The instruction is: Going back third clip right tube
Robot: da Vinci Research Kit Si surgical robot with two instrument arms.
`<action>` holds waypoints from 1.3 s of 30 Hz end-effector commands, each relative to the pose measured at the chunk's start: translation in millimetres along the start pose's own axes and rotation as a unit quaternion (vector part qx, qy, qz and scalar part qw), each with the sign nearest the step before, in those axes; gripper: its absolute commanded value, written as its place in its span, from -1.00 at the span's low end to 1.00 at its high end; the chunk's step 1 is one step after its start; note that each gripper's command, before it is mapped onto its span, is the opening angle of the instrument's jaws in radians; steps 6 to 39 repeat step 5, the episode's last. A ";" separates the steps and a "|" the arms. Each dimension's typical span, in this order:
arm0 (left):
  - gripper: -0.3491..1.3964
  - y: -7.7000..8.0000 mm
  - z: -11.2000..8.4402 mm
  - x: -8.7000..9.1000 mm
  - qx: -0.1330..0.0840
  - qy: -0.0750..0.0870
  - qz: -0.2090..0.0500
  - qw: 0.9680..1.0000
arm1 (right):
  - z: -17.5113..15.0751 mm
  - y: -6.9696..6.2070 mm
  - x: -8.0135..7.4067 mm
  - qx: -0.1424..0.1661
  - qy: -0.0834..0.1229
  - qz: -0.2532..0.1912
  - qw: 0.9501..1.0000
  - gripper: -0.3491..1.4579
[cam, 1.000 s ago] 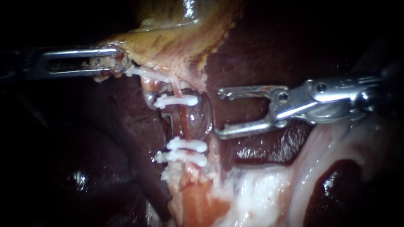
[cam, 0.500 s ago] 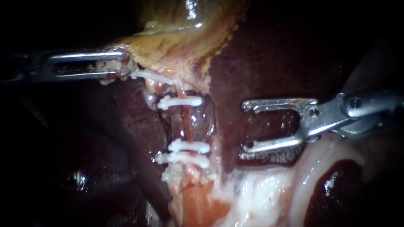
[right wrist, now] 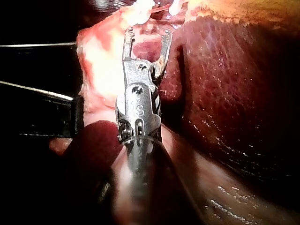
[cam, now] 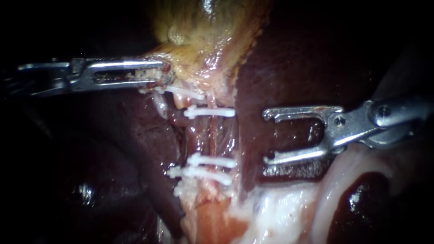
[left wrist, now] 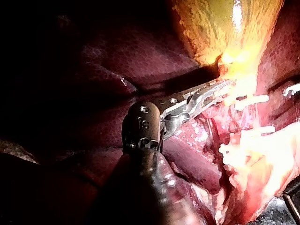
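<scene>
Clips of white plastic [cam: 211, 112] cross the pinkish tube [cam: 211, 138] left of the right instrument's [cam: 267, 136] gaping, empty hand; the left instrument's [cam: 163, 74] hand grips yellow gallbladder [cam: 203, 40].

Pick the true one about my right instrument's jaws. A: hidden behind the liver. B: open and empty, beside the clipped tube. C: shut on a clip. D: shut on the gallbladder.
B: a clear gap shows between the jaws of the right instrument, with nothing in it, and they are apart from the clips on the tube.
</scene>
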 end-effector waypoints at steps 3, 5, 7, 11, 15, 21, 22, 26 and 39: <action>-1.00 0.1 -0.1 0.0 0.000 0.000 0.001 1.000 | 0.0 0.0 0.0 0.000 0.000 0.000 1.000 -0.06; -1.00 0.1 -0.3 0.0 0.000 0.000 0.000 1.000 | 0.0 0.0 0.1 0.000 0.000 0.000 1.000 -0.06; -1.00 0.1 -0.3 0.0 0.000 0.000 0.000 1.000 | 0.0 0.0 0.1 0.000 0.000 0.000 1.000 -0.06; -1.00 0.1 -0.3 0.0 0.000 0.000 0.000 1.000 | 0.0 0.0 0.1 0.000 0.000 0.000 1.000 -0.06; -1.00 0.1 -0.3 0.0 0.000 0.000 0.000 1.000 | 0.0 0.0 0.1 0.000 0.000 0.000 1.000 -0.06; -1.00 0.1 -0.3 0.0 0.000 0.000 0.000 1.000 | 0.0 0.0 0.1 0.000 0.000 0.000 1.000 -0.06; -1.00 0.1 -0.3 0.0 0.000 0.000 0.000 1.000 | 0.0 0.0 0.1 0.000 0.000 0.000 1.000 -0.06; -1.00 0.1 -0.3 0.0 0.000 0.000 0.000 1.000 | 0.0 0.0 0.1 0.000 0.000 0.000 1.000 -0.06; -1.00 0.1 -0.3 0.0 0.000 0.000 0.000 1.000 | 0.0 0.0 0.1 0.000 0.000 0.000 1.000 -0.06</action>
